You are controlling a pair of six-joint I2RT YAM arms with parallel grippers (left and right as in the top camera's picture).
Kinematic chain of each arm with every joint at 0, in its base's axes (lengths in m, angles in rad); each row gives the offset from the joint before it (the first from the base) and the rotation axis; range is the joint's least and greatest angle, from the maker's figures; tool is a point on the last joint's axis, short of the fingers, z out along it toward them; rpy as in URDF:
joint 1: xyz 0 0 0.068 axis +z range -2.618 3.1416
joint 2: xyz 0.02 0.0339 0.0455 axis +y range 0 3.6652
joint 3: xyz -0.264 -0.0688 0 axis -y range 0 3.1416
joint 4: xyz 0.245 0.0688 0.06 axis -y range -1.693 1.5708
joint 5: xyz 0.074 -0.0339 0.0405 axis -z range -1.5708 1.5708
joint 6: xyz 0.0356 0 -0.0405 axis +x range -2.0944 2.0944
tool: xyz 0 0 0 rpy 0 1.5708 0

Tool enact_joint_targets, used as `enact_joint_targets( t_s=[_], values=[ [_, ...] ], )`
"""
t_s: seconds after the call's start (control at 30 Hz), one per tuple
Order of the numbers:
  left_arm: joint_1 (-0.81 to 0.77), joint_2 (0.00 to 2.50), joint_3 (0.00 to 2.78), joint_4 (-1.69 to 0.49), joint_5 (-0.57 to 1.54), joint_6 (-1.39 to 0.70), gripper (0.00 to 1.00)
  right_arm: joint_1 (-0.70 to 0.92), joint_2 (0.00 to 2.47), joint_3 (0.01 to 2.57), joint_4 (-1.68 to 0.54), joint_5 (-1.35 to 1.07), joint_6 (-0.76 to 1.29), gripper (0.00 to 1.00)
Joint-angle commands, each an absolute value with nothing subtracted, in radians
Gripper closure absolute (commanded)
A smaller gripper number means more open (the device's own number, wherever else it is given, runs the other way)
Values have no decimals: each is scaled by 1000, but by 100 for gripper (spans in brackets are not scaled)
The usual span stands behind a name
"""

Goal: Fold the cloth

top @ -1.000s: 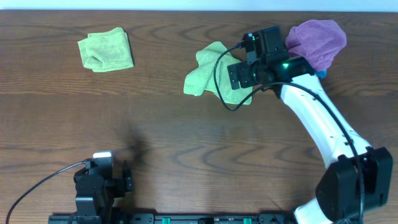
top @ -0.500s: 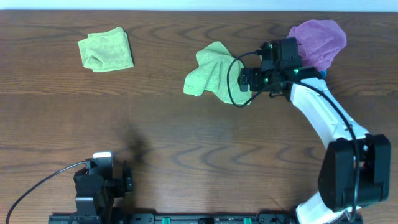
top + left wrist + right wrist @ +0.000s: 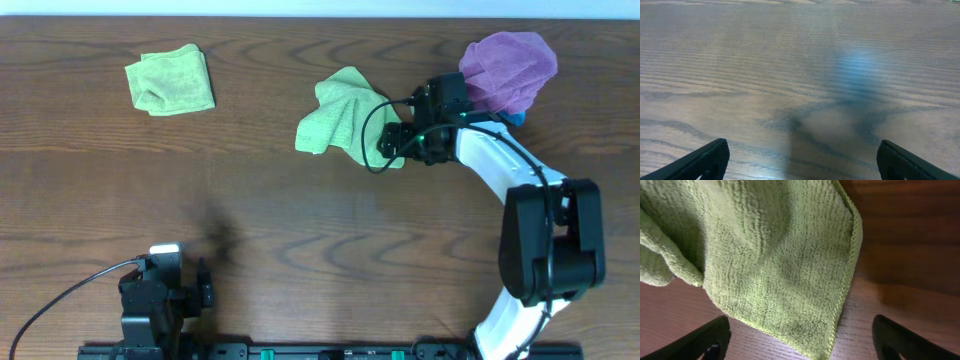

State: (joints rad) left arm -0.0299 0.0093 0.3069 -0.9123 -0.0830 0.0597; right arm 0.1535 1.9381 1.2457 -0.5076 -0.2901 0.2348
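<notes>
Crumpled green cloth (image 3: pixel 343 115) lies unfolded on the desk (image 3: pixel 300 230), upper middle in the overhead view, bunched into ridges, with one corner pointing down-left and another reaching right under the right arm's wrist. Right gripper (image 3: pixel 392 142) sits over that lower-right corner. In the right wrist view the fingertips (image 3: pixel 705 341) are spread wide at the bottom corners of the picture. The cloth's hemmed corner hangs between them but neither finger touches it. So the jaws are apart and nothing is held. The cloth fills the upper left of that view, terry texture clear, with a fold rolled up at the left edge. Bare wood shows to the right and below.

Left gripper (image 3: pixel 802 157) is parked at the desk's near edge, lower left in the overhead view, well apart from all cloths. Its two fingertips show at the bottom corners of the left wrist view, wide apart, with only wood grain between them. It is empty.

Second green cloth (image 3: pixel 170 78) is at upper left, folded into a rough square and lying flat, well apart from the crumpled one. Purple cloth (image 3: pixel 508 68) is heaped at upper right, just beside the right arm's wrist. Can't tell if the wrist touches it. A black cable (image 3: pixel 368 135) loops from the wrist over the crumpled cloth's right part.
</notes>
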Motion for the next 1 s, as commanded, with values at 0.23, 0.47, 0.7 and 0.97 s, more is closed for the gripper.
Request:
enact_joint_targets(
  t_s=[0.23, 0.47, 0.7, 0.97],
  values=[
    [-34, 4, 295, -968, -104, 75, 4, 152, 2004, 1237, -481, -334, 263, 20],
    [-34, 4, 295, -968, -104, 75, 5, 153, 2014, 1237, -437, -349, 269, 38],
    [-34, 4, 295, -968, -104, 75, 5, 170, 2014, 1237, -411, -368, 268, 45],
    [-34, 4, 295, -968, -104, 75, 5, 194, 2020, 1234, -412, -356, 261, 46]
  ],
)
